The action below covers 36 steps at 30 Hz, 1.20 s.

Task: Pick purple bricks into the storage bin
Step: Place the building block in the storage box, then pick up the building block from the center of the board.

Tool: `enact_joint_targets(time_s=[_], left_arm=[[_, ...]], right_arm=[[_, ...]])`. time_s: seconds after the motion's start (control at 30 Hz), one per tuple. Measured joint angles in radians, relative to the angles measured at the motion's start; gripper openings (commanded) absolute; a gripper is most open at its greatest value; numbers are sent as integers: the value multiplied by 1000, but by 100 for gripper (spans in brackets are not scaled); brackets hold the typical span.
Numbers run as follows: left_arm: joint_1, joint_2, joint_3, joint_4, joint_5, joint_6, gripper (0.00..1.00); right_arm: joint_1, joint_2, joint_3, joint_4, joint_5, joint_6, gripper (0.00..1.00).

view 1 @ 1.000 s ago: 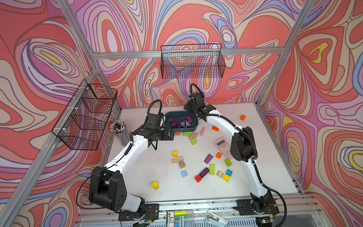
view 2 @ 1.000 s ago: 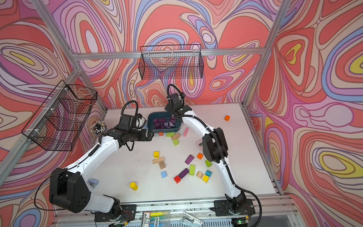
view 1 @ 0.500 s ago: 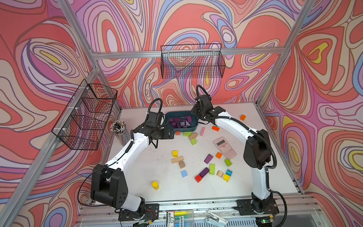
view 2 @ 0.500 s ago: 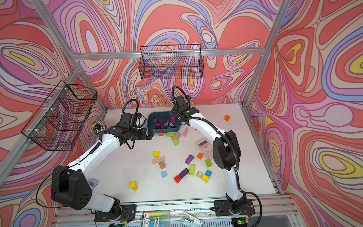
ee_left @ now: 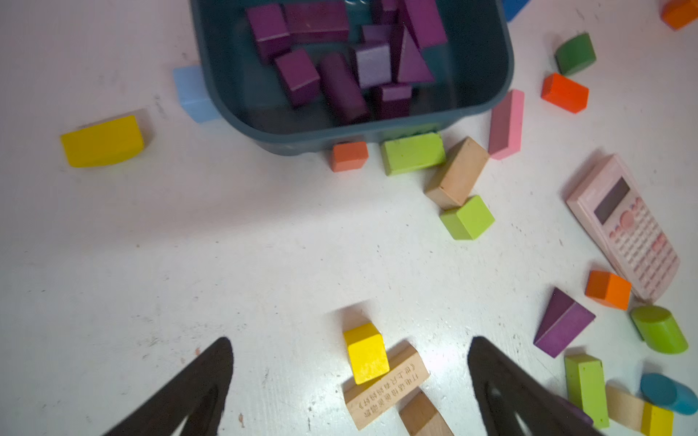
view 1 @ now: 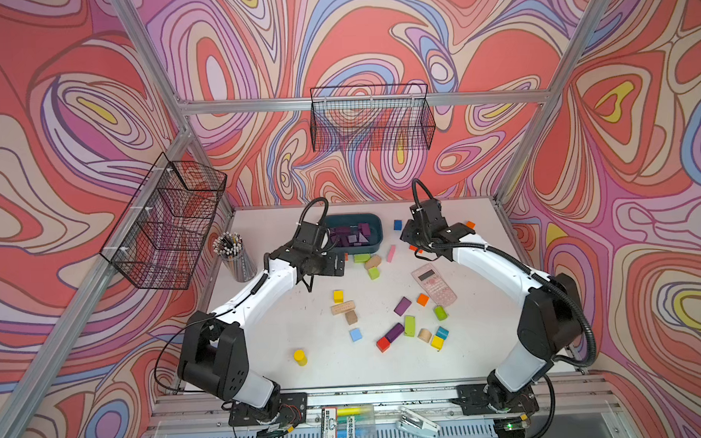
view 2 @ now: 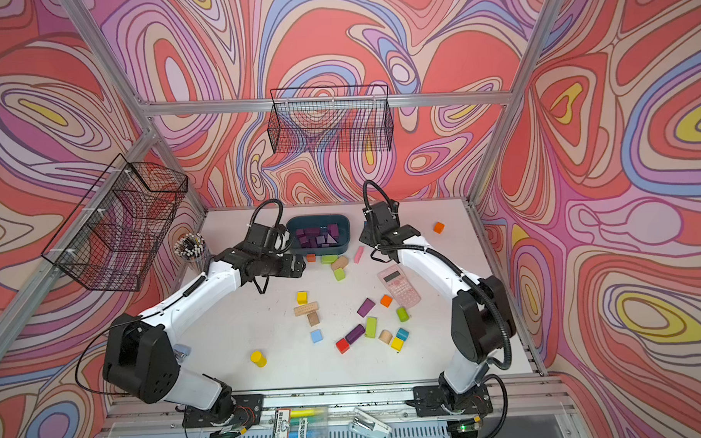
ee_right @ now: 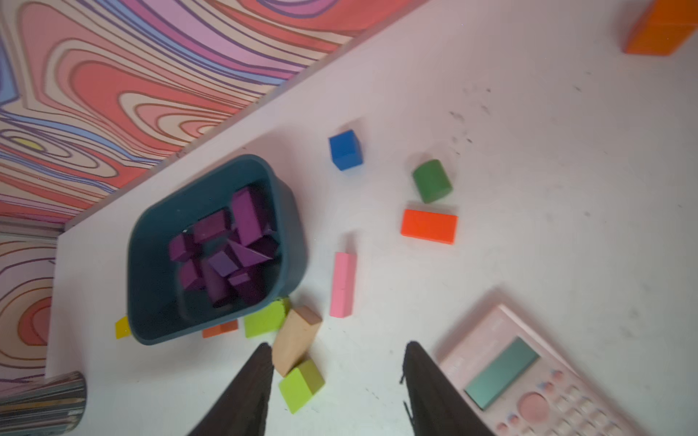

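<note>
One white table (view 1: 346, 368) carries everything, and the storage bin (view 1: 377, 235) stands at its far edge, between the two arms. Inside the bin lies a heap of purple bricks (ee_left: 342, 85); I count about ten, but they overlap, so the exact number is not sure.

By my judgement the task is mostly done but not finished. Both arms hang above the table near the bin. The left gripper (ee_left: 351, 358) has its jaws spread fully and carries nothing; it hovers over a yellow cube (ee_left: 365, 353). The right gripper (ee_right: 338, 355) has its jaws partly apart, also with nothing between them.

Two purple pieces are left outside, in the middle of the table, well apart from the bin: a purple wedge (view 1: 402, 306) near the pink calculator (view 1: 433, 285), and a purple bar (view 1: 395, 332) touching a red cube (view 1: 383, 344).
</note>
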Motion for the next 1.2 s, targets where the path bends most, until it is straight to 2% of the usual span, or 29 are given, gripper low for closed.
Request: enact_joint_targets(time_s=[0.23, 0.37, 0.6, 0.8, 0.93, 1.2], left_arm=[[-162, 0, -18, 41, 35, 77, 100], [-219, 14, -18, 60, 56, 102, 97], [-309, 92, -15, 79, 56, 126, 93], [-408, 203, 69, 86, 55, 150, 93], [-445, 269, 119, 89, 55, 160, 92], [-454, 315, 139, 90, 53, 162, 91]], right_arm=[[-55, -115, -161, -2, -5, -16, 59], [-76, -186, -232, 10, -11, -26, 59], [-119, -247, -333, 31, -12, -42, 58], [-138, -267, -372, 43, -10, -38, 57], [-148, -275, -379, 51, -2, -19, 57], [-173, -291, -394, 59, 7, 29, 56]])
